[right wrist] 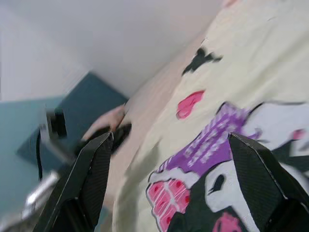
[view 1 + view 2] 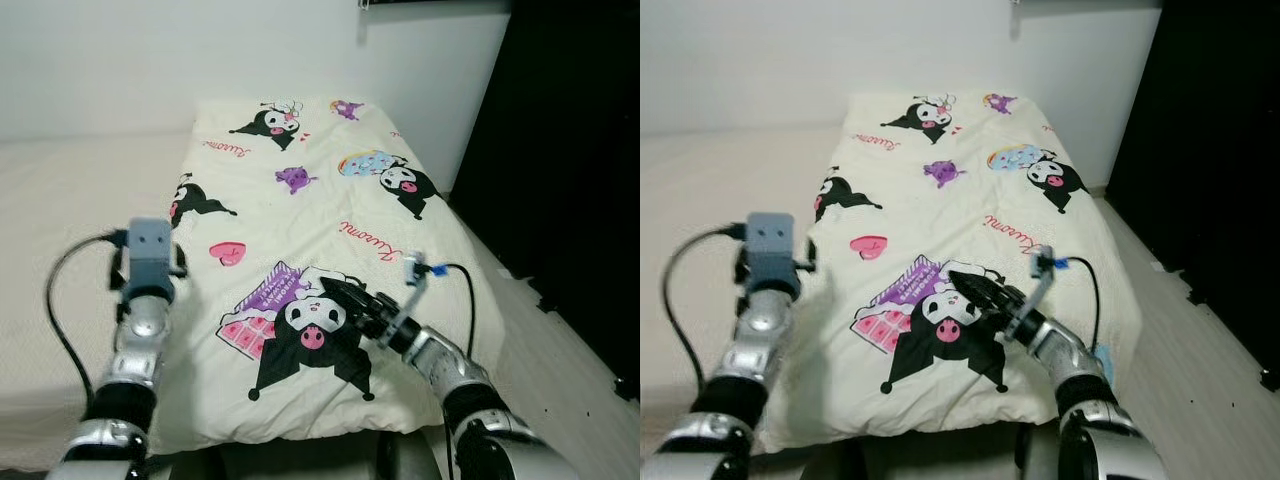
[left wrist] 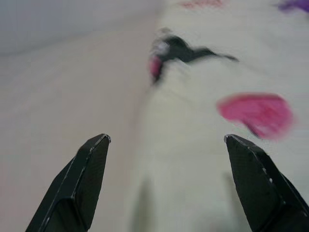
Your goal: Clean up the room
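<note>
Blanket (image 2: 330, 215) with cartoon prints lies spread over the bed (image 2: 60, 200), reaching beneath both sets of fingers. Right gripper (image 2: 345, 300) hovers low over the black-and-pink figure near the blanket's near end, fingers (image 1: 256, 179) spread and empty. Left gripper (image 3: 166, 183) sits at the blanket's left edge, fingers (image 3: 79, 179) spread wide, the pink heart print (image 3: 256, 113) just beyond them.

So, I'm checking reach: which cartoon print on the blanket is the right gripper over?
The big black-eared character beside the purple-pink block, nearest the blanket's foot; the right gripper hovers there, fingers open.
</note>
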Tool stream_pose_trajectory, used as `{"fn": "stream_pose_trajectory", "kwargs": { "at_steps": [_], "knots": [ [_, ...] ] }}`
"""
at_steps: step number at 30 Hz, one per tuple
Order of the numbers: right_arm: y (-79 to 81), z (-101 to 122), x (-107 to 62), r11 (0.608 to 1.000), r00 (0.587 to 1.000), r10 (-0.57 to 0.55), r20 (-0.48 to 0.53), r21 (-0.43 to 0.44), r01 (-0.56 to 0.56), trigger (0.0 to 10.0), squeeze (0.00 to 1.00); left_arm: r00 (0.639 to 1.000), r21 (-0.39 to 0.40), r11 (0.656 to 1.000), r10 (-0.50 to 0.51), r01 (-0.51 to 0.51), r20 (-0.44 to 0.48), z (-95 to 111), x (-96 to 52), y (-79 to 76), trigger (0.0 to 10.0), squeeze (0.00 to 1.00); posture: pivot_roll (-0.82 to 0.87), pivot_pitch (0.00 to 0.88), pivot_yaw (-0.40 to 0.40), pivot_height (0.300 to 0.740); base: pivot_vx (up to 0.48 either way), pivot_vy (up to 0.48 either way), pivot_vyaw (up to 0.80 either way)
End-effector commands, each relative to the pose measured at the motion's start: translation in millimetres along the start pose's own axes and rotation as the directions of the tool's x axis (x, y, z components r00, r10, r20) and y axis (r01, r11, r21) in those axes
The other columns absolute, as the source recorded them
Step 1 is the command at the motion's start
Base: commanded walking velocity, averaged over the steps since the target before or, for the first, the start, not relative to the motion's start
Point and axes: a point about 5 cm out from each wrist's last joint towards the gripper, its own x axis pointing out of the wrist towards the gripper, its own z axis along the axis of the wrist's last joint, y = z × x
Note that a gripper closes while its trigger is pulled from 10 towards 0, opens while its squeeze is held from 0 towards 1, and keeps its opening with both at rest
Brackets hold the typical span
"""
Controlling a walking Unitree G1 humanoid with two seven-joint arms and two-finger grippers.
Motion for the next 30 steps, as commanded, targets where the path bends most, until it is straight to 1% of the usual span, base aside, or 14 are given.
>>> {"fn": "stream_pose_trajectory", "kwargs": {
  "at_steps": [1, 9, 10, 11, 12, 13, 16, 17, 18, 20, 22, 27, 28, 30],
  "knots": [
    [-2.6, 9, -4.4, 1.0, 0.998, -0.024, 0.061, -0.011, 0.025, 10.0, 0.0, 0.999, 0.003, 0.999, -0.036, 0.035, 0.038, 4, -2.4, -5.8, 10.0, 0.0, -0.02, 0.0, -0.013, 0.532, 0.0, 0.0, 0.0],
    [-9.4, 12, -11.3, 0.996, 0.994, -0.085, 0.068, -0.019, 0.086, 10.0, 0.0, 0.997, 0.004, 0.998, -0.066, 0.066, 0.039, -1, -8.8, -14.9, 10.0, 0.0, -0.02, 0.0, -0.022, 0.57, 0.0, 0.0, 0.0],
    [-10.1, 12, -11.9, 0.995, 0.993, -0.093, 0.071, -0.016, 0.094, 10.0, 0.0, 0.998, 0.015, 0.998, -0.064, 0.064, 0.007, -3, -8.1, -16.4, 10.0, 0.0, -0.02, 0.0, -0.022, 0.575, -0.371, 0.0, 0.0],
    [-10.1, 12, -11.9, 0.995, 0.993, -0.093, 0.071, -0.016, 0.094, 10.0, 0.0, 0.998, 0.015, 0.998, -0.064, 0.064, 0.007, -3, -8.1, -16.4, 10.0, 0.0, -0.02, 0.0, -0.022, 0.575, -0.371, 0.0, 0.0],
    [-10.6, 12, -12.3, 0.995, 0.993, -0.098, 0.073, -0.014, 0.099, 10.0, 0.0, 0.997, -0.003, 0.997, -0.072, 0.072, -0.001, -3, -7.7, -17.6, 10.0, 0.0, -0.02, 0.0, -0.022, 0.58, -0.48, 0.0, 0.0],
    [-11.6, 10, -13.4, 0.994, 0.991, -0.108, 0.074, -0.009, 0.109, 10.0, 0.0, 0.994, 0.007, 0.994, -0.112, 0.112, 0.005, -2, -8.3, -21.8, 10.0, 0.0, -0.02, 0.0, -0.021, 0.589, 0.0, 0.0, 0.0],
    [-12.5, 8, -14.5, 0.993, 0.991, -0.117, 0.072, -0.004, 0.118, 10.0, 0.0, 0.995, 0.007, 0.995, -0.103, 0.103, 0.012, -2, -9.0, -21.0, 10.0, 0.0, -0.02, 0.0, -0.019, 0.599, 0.0, 0.0, 0.0],
    [-13.0, 6, -15.2, 0.992, 0.99, -0.122, 0.07, 0.001, 0.122, 10.0, 0.0, 0.995, 0.016, 0.995, -0.1, 0.1, -0.016, -5, -8.7, -20.9, 10.0, 0.0, -0.02, 0.0, -0.018, 0.603, 0.0, 0.0, 0.0],
    [-13.0, 6, -15.2, 0.992, 0.99, -0.122, 0.07, 0.001, 0.122, 10.0, 0.0, 0.995, 0.016, 0.995, -0.1, 0.1, -0.016, -5, -8.7, -20.9, 10.0, 0.0, -0.02, 0.0, -0.018, 0.603, 0.0, 0.0, 0.0],
    [-13.8, 3, -16.8, 0.992, 0.989, -0.129, 0.068, 0.006, 0.129, 10.0, 0.0, 0.995, -0.024, 0.994, -0.103, 0.102, -0.021, -6, -9.9, -21.5, 10.0, 0.0, -0.02, 0.0, -0.018, 0.613, -0.396, 0.0, 0.0],
    [-14.2, 3, -17.4, 0.991, 0.989, -0.132, 0.067, 0.007, 0.132, 10.0, 0.0, 0.994, -0.024, 0.994, -0.106, 0.106, -0.01, -6, -10.5, -21.8, 10.0, 0.0, -0.02, 0.0, -0.018, 0.617, -0.458, 0.0, 0.0],
    [-15.6, 0, -20.0, 0.99, 0.988, -0.143, 0.061, 0.01, 0.143, 10.0, 0.0, 0.994, -0.006, 0.994, -0.109, 0.109, -0.003, -6, -12.6, -22.6, 10.0, 0.0, -0.02, 0.0, -0.017, 0.632, 0.0, 0.0, 0.0],
    [-16.4, -1, -21.1, 0.989, 0.987, -0.15, 0.059, 0.01, 0.149, 10.0, 0.0, 0.993, 0.015, 0.994, -0.107, 0.108, -0.042, -10, -12.0, -23.9, 10.0, 0.0, -0.02, 0.0, -0.017, 0.641, -0.48, 0.0, 0.0],
    [-16.7, -1, -21.4, 0.988, 0.987, -0.151, 0.06, 0.012, 0.151, 10.0, 0.0, 0.992, 0.003, 0.993, -0.114, 0.114, -0.057, -11, -11.8, -25.1, 10.0, 0.0, -0.02, 0.0, -0.017, 0.646, -0.48, 0.0, 0.0]
  ]
}}
